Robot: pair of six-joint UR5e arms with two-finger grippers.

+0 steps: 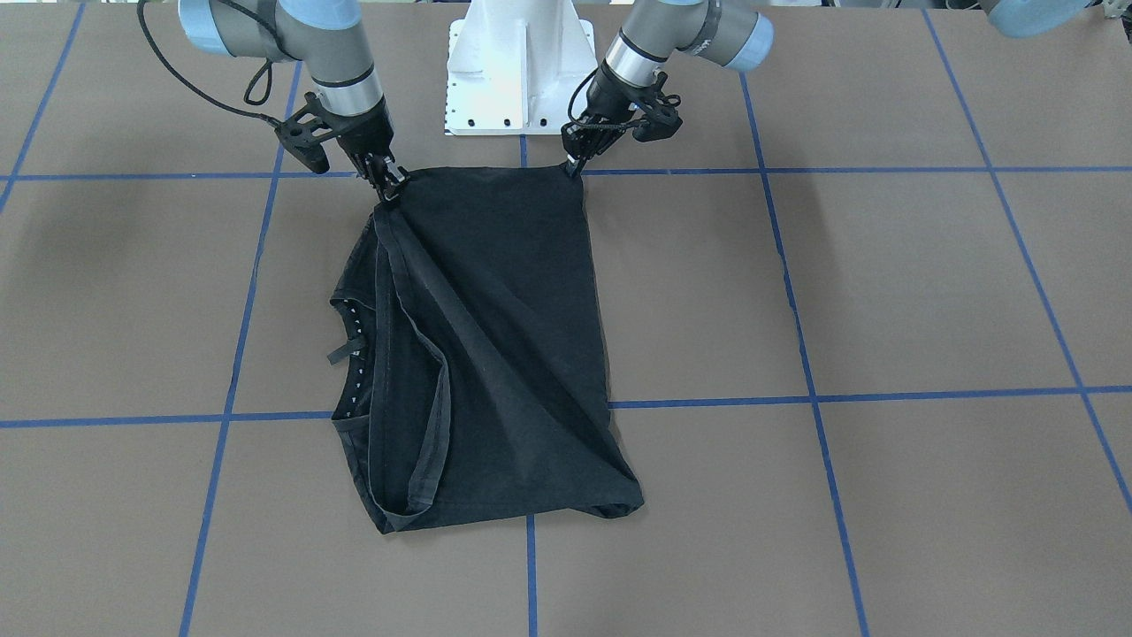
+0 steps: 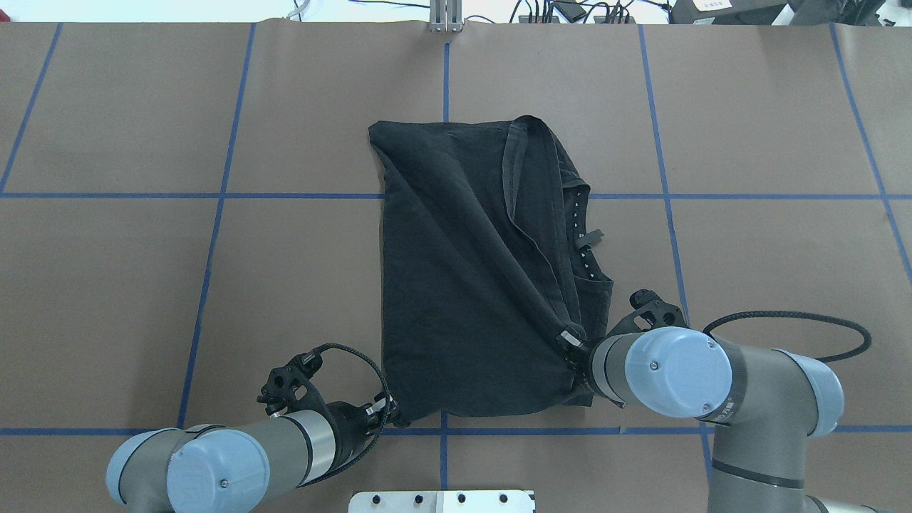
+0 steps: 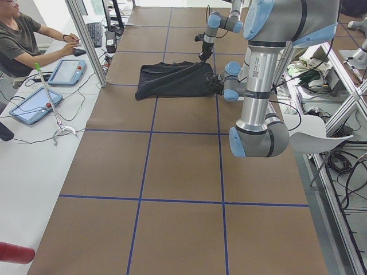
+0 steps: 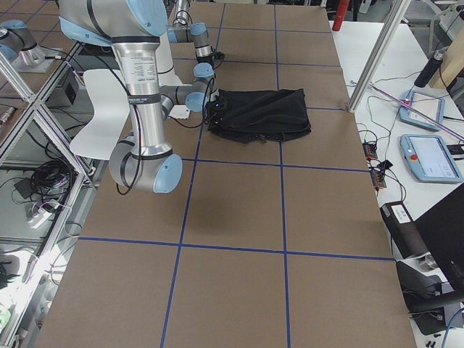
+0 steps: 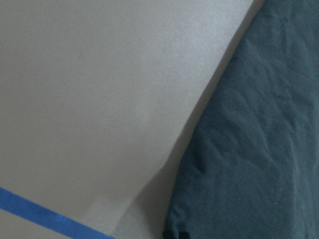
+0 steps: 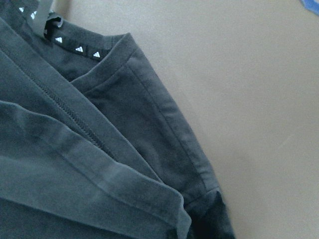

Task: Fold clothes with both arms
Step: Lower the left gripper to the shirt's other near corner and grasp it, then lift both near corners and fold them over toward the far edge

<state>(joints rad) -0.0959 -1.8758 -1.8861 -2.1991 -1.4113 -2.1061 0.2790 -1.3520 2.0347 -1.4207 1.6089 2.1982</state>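
T-shirt (image 1: 504,354), black, lies folded lengthwise into a tall rectangle near the middle of the brown tabletop (image 1: 884,292), covering a crossing of the blue tape lines (image 1: 707,402). Its edge nearest the robot sits just in front of the white base (image 1: 520,71).

The left gripper (image 1: 573,166) is down at the corner of that edge on the robot's left, its fingers together on the cloth corner. The left wrist view shows only the shirt's edge and bare tabletop, with a dark tip at the bottom margin.

The right gripper (image 1: 387,181) is at the other near corner, clamped on a bunched hem. A long diagonal crease runs from it across the shirt to the far corner on the robot's left side.

On the robot's right side the layers are uneven. A hemmed flap folds over there, and beside it the neckband (image 1: 355,372) peeks out, dotted white inside.

The left arm (image 2: 285,445) and the right arm (image 2: 769,385) both reach in low from the robot's side, wrists close to the tabletop.
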